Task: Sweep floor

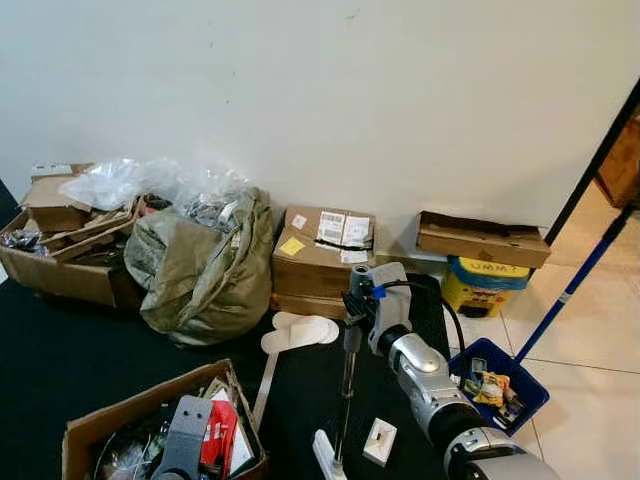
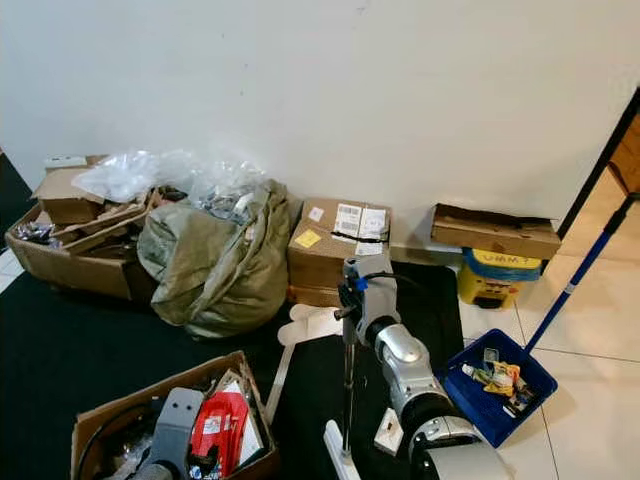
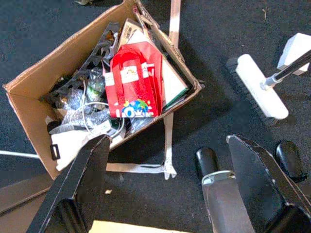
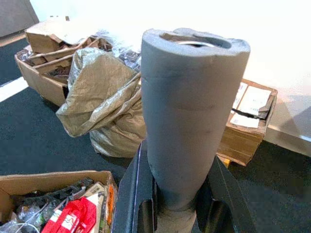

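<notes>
My right gripper (image 1: 358,292) is shut on the grey foam grip (image 4: 187,111) at the top of a broom. The broom's thin shaft (image 1: 347,385) runs down to a white brush head (image 3: 257,92) resting on the black carpet (image 1: 60,360). A blue dustpan (image 1: 530,400) with a long blue handle (image 1: 575,280) sits on the tiles to the right and holds scraps of litter (image 1: 490,388). My left gripper (image 3: 170,194) hangs open over the carpet next to an open cardboard box (image 3: 29,94) full of junk, with nothing between its fingers (image 3: 80,187).
Along the white wall stand cardboard boxes (image 1: 322,262), an olive sack (image 1: 205,270), clear plastic bags (image 1: 150,180) and a yellow tub (image 1: 478,285). Pale slippers (image 1: 300,330) and a small white block (image 1: 380,441) lie on the carpet. Pale tiles (image 1: 590,400) spread to the right.
</notes>
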`<state>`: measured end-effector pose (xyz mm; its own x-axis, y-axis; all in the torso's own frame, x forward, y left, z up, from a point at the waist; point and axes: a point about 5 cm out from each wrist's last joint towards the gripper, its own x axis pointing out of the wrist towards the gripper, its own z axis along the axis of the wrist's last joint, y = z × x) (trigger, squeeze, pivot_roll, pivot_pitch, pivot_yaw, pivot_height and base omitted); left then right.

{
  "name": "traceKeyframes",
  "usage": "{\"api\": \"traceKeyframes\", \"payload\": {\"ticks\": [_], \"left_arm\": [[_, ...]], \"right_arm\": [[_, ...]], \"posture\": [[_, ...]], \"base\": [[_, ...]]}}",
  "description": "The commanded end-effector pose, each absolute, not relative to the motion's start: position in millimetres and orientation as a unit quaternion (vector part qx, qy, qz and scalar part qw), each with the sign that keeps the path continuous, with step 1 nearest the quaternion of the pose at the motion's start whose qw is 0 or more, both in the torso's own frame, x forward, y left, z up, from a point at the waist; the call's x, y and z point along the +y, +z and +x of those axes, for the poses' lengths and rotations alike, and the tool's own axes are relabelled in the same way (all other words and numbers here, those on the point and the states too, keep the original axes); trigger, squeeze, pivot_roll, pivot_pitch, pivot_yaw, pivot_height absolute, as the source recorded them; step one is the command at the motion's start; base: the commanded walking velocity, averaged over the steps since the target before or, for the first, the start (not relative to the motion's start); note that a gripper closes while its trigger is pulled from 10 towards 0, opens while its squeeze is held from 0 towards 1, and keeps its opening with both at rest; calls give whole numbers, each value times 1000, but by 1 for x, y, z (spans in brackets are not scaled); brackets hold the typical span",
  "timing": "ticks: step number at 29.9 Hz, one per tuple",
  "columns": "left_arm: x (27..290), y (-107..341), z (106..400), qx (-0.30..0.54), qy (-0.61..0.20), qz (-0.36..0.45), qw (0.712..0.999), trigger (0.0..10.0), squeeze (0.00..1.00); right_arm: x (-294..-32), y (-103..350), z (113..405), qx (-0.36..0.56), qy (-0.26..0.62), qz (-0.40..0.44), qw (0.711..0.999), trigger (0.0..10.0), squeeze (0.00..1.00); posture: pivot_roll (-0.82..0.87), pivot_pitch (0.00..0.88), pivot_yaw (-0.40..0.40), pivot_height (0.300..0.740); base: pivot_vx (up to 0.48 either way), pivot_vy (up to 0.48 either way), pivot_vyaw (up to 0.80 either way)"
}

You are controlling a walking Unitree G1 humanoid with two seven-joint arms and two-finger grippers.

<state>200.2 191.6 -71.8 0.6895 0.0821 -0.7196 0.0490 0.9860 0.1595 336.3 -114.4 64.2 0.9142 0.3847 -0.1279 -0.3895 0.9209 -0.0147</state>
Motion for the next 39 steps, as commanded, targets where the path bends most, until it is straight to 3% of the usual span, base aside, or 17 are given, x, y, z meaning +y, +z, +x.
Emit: {"api": "traceKeyframes", "payload": {"ticks": [1, 9, 39], "left_arm": [[192, -75, 195, 402, 11, 81, 912, 10000, 0], [191, -77, 191, 407, 6, 89, 909, 10000, 0], [194, -78, 189, 411, 8, 102, 906, 10000, 0]], "right_arm": [[-110, 67, 337, 51, 202, -20, 978, 10000, 0], [-110, 68, 337, 48, 200, -21, 978, 10000, 0], [-109, 65, 336, 55, 171, -19, 984, 10000, 0]], "posture": [[-73, 19, 19, 740], [-73, 30, 18, 740], [-78, 27, 17, 740]], "base": [[0, 0, 0], [0, -420, 0], [0, 0, 0]]}}
